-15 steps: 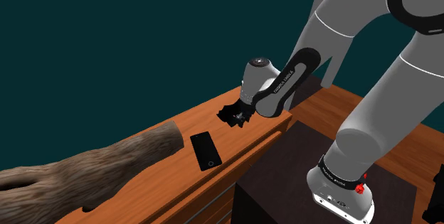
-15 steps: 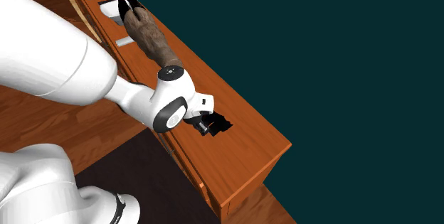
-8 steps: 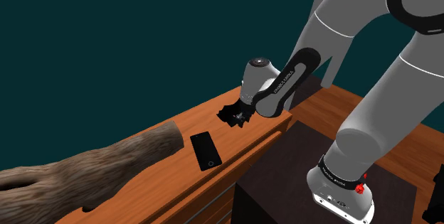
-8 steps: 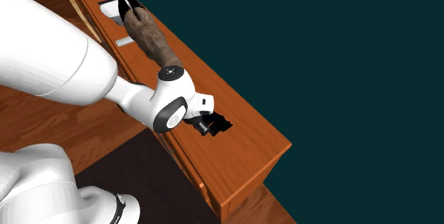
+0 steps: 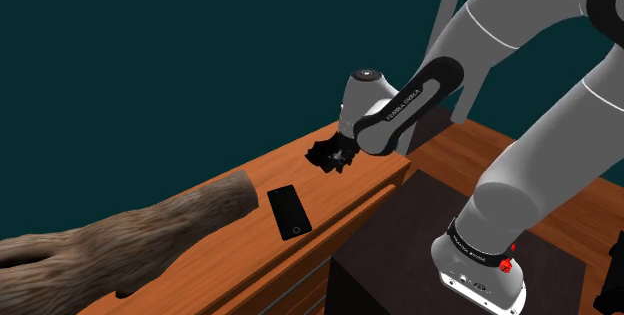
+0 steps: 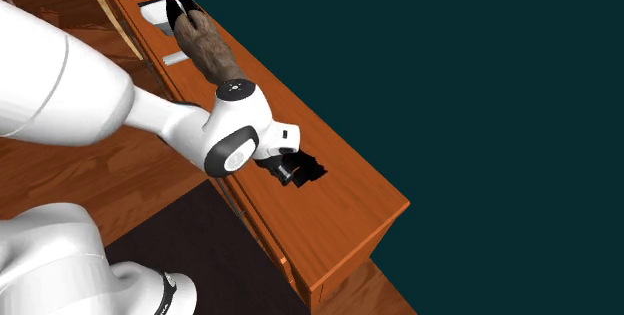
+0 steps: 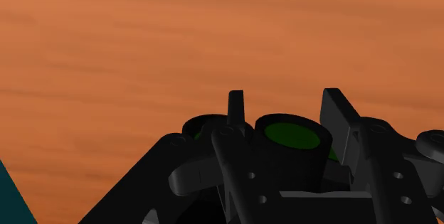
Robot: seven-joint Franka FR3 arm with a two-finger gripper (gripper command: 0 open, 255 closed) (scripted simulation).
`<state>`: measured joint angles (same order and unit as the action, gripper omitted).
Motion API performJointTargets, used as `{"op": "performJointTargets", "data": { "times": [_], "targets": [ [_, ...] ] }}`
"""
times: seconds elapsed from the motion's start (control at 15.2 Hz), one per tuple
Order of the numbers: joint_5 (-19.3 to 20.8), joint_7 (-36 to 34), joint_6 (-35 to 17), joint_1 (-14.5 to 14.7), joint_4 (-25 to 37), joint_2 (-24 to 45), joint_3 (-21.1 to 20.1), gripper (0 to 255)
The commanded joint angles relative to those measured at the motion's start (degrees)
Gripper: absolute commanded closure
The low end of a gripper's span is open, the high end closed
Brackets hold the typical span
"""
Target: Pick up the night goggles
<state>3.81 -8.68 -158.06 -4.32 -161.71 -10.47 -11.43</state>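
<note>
Near mid-frame in the shoulder view, black night goggles [image 5: 330,155] hang just over the wooden worktop [image 5: 345,191]. The jaws are clamped on their green-lensed tube.

Black, green-lensed night goggles [image 7: 292,143] clasped between fingers [image 7: 340,119].

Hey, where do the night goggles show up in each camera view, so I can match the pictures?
Shoulder view: the black night goggles sit just above centre, over the far end of the orange-brown wooden top.
Second exterior view: near centre, beside the white wrist.
Wrist view: clasped in the hand, green lens showing.
Shared landmark: the wooden top.
</note>
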Motion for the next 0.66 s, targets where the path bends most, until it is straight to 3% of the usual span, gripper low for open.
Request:
{"op": "performJointTargets", "data": {
  "times": [0.0, 0.59],
  "targets": [
    [-1.04, 0.71, 2.08, 0.56, 0.29, -1.83, 0.24, 255],
    [-3.30, 2.66, 9.70, 1.91, 1.61, -8.20, 1.27, 255]
  ]
}}
